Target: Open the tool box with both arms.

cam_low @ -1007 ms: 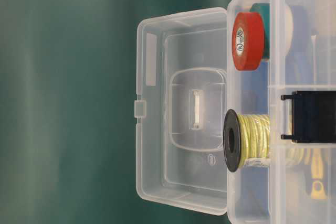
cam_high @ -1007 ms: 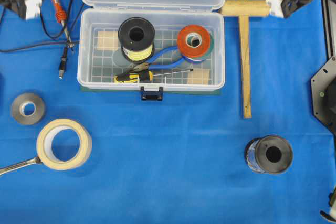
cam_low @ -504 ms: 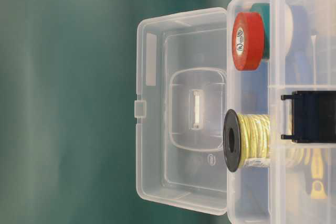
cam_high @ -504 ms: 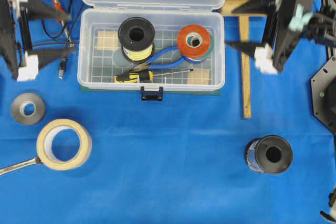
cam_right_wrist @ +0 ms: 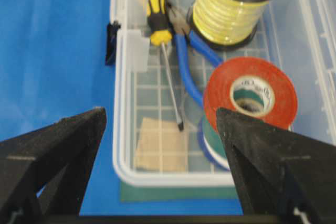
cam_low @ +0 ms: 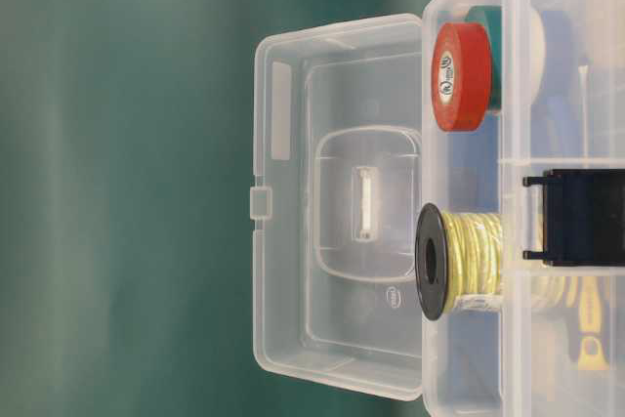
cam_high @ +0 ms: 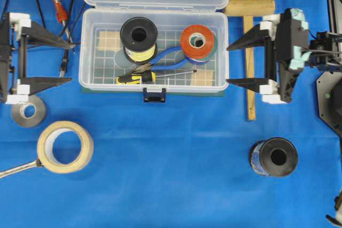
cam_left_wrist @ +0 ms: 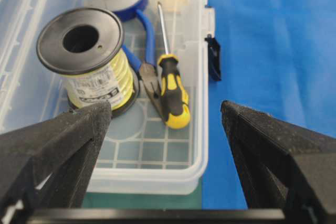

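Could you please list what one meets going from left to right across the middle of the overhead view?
Left gripper → tool box → yellow wire spool → red tape roll → wooden mallet → right gripper's black body.

The top of the tool box (cam_high: 155,4) lid is cut off by the overhead picture's edge, and the print on the lid is too blurry to read. The left gripper (cam_high: 70,60) has its arm cut off at the side. Near it, the wrench (cam_high: 18,168) runs off the edge. The pliers (cam_high: 160,61) lie partly hidden under the screwdriver.
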You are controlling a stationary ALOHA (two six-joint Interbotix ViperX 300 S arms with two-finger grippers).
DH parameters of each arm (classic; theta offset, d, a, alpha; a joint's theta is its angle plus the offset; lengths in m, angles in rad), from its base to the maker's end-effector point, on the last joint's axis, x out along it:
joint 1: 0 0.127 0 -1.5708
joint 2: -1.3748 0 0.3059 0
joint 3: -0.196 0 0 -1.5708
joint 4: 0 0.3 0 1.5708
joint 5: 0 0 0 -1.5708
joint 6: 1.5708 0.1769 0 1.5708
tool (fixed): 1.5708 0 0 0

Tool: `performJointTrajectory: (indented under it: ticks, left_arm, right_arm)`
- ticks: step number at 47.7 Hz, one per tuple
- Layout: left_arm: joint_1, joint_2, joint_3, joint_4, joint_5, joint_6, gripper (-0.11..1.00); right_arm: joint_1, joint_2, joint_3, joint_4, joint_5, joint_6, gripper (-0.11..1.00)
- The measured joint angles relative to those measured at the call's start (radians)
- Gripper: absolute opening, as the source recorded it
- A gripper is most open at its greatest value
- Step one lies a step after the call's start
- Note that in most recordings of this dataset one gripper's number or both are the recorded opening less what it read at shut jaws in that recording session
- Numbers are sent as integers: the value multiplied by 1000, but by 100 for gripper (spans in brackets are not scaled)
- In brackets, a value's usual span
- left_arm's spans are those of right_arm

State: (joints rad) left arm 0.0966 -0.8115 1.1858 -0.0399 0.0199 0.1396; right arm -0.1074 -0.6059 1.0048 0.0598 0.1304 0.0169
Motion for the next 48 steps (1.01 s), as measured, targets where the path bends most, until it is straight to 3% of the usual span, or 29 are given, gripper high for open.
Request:
performJointTrajectory:
  ticks: [23,36,48]
  left_arm:
    - [-28,-244,146,0,64,-12,82]
    - [-55,-298,199,0,29,-26,82]
    - [-64,-298,202,0,23,-28,82]
  right_arm:
    - [5,-284,215,26,-61,0,83]
    - [5,-311,337,89,-178,0,83]
    - [5,-314,357,110,-202,0,83]
